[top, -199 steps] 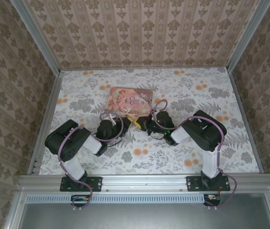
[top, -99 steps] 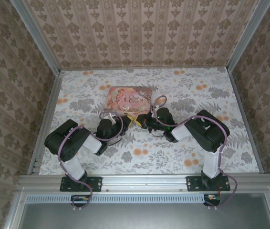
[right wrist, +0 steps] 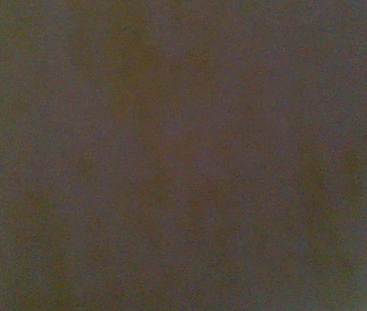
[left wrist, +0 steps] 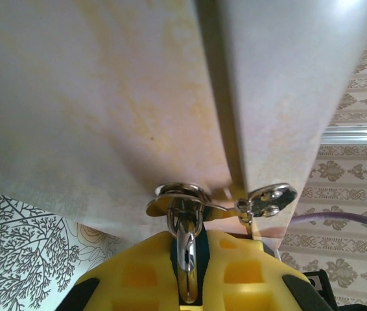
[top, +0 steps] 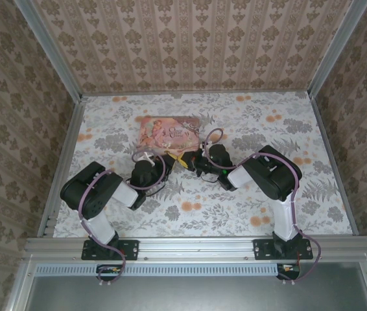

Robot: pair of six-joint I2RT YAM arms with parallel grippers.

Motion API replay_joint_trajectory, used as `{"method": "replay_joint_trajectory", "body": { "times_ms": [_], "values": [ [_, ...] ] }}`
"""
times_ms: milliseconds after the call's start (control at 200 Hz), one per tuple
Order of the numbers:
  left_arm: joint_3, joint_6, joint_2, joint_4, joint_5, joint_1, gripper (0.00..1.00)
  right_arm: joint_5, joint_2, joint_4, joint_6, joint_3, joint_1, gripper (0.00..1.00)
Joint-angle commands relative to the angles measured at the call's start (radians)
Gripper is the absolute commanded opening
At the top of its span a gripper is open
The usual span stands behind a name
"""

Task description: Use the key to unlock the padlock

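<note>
Left pincer (left wrist: 189,246) clamped on padlock (left wrist: 185,275) at hasp (left wrist: 178,194) of tin (top: 168,131) — right pincer (top: 197,164): grip can't tell.

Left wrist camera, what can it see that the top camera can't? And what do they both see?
Left wrist view: up close, the yellow left fingers pinch the padlock. Its silver loop is hooked through a metal hasp on the tin.
Top view: the left arm and the right arm meet at the tin's near edge. You can also see the tin's pink picture lid and the flowery table.
Both: the tin and the yellow fingers right beside it.
</note>
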Motion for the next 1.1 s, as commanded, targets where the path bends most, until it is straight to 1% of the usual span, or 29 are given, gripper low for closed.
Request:
{"method": "replay_joint_trajectory", "body": {
  "times_ms": [0,85,130,435,490,630,725,885,915,990,1095],
  "values": [
    [0.029,-0.004,0.01,0.059,0.458,-0.112,0.0,-0.032,-0.04,0.234,0.005,0.07,0.048,0.16],
    [0.017,-0.004,0.017,0.059,0.445,-0.096,0.0,-0.028,-0.052,0.233,-0.001,0.044,0.034,0.3],
    [0.011,-0.002,0.022,0.06,0.44,-0.087,0.0,-0.026,-0.06,0.231,-0.005,0.029,0.027,0.35],
    [0.006,0.013,0.047,0.058,0.443,-0.053,0.0,-0.033,-0.116,0.23,-0.031,-0.086,-0.012,0.59],
    [0.005,0.016,0.05,0.058,0.446,-0.048,0.0,-0.047,-0.13,0.23,-0.038,-0.111,-0.02,0.61],
    [0.005,0.017,0.06,0.058,0.452,-0.038,0.0,-0.097,-0.186,0.205,-0.075,-0.184,-0.033,0.64],
    [0.005,0.022,0.068,0.058,0.455,-0.031,0.0,-0.142,-0.238,0.149,-0.116,-0.222,-0.042,0.66],
    [0.002,0.031,0.083,0.058,0.456,-0.015,0.0,-0.254,-0.301,0.06,-0.178,-0.251,-0.053,0.67],
    [0.003,0.032,0.085,0.058,0.457,-0.013,0.0,-0.276,-0.316,0.031,-0.198,-0.253,-0.053,0.66],
    [0.003,0.033,0.089,0.058,0.456,-0.008,0.0,-0.308,-0.367,-0.07,-0.264,-0.262,-0.053,0.59],
    [0.0,0.035,0.09,0.057,0.458,-0.004,0.0,-0.301,-0.478,-0.324,-0.406,-0.264,-0.053,0.51]
  ]
}}
